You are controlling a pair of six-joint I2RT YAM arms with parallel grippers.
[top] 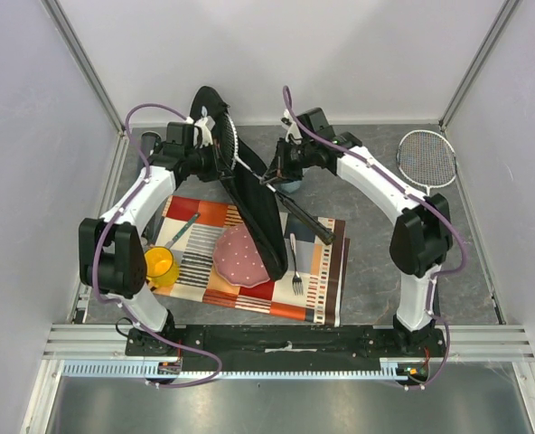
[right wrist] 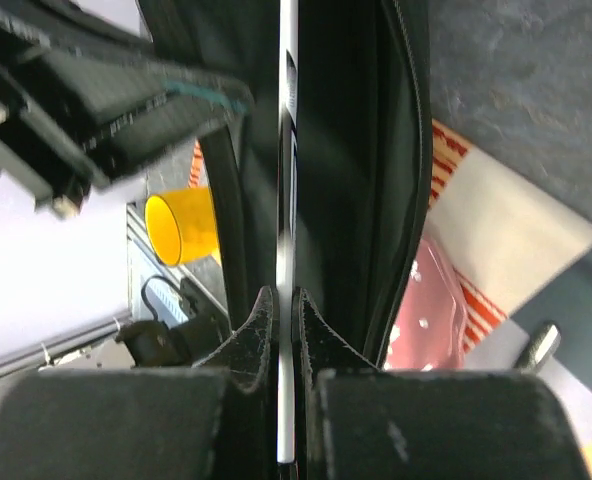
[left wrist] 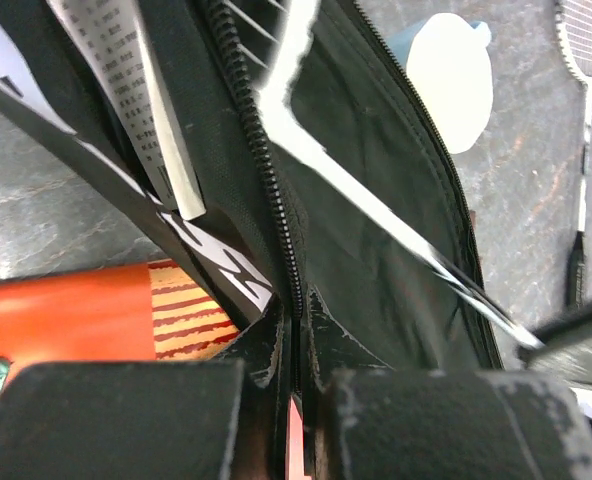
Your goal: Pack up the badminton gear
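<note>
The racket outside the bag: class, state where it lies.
Top view: the racket lies flat on the bare grey table, in the far right corner.

Our left arm (top: 127, 212) and right arm (top: 385, 185) bend elbows-out, forearms angling inward. Our left gripper (left wrist: 294, 318) pinches the racket bag (left wrist: 376, 180) at its zipper edge; our right gripper (right wrist: 284, 300) clamps a racket (right wrist: 287, 150) shaft.

A yellow mug (top: 162, 265), a pink dotted plate (top: 239, 256) and a fork (top: 295, 268) sit on a striped mat (top: 326, 291) on the grey table (top: 376, 271), with a light blue cup (left wrist: 446, 80) farther back.
</note>
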